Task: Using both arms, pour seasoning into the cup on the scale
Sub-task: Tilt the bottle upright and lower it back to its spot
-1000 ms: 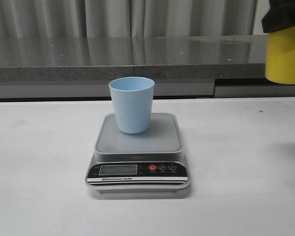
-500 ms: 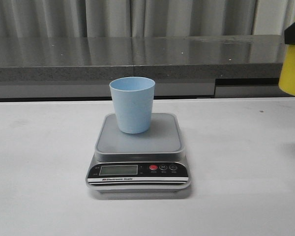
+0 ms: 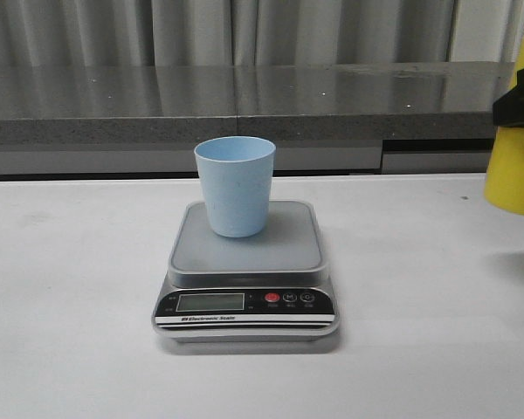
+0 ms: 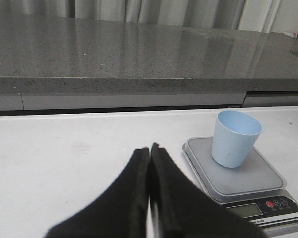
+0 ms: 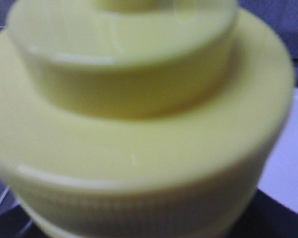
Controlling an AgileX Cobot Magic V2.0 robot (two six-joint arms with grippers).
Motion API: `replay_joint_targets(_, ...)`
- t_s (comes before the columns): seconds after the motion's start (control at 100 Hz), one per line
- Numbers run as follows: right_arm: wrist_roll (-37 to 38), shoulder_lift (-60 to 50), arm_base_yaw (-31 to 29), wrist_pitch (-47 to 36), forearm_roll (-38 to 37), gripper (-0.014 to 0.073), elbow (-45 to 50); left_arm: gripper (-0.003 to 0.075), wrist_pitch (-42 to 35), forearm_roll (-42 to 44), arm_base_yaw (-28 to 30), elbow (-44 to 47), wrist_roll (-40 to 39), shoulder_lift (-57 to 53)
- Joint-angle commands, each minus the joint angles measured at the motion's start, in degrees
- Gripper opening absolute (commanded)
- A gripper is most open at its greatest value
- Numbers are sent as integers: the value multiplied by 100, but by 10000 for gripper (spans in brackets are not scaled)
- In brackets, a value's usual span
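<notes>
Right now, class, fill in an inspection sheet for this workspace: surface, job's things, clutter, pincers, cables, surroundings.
Surface: white table, bare around the scale.
Job's things: blue cup upright on the scale, toward the back of its platform; yellow bottle lifted above the table at the right edge of the front view.
Clutter: nothing seen.
Pincers: left pincer shut, empty, left of the scale; right pincer gripping the bottle, mostly out of view.
Cables: nothing seen.
Surroundings: grey stone counter, curtains behind.
</notes>
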Motion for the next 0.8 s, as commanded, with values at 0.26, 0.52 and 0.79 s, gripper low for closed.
replay_joint_targets(0.26,-875,785,-34,-1279,380,255,-140,-20,-445,-11,11,-145,-43,54)
replay_joint_targets(0.52,-1462,1017,-34,-1323,905,258,-140,-20,-445,-11,11,-145,-43,54)
replay_joint_targets(0.79,-1532,1017,-34,-1302,899,648,-140,-20,-445,-11,11,-145,-43,54)
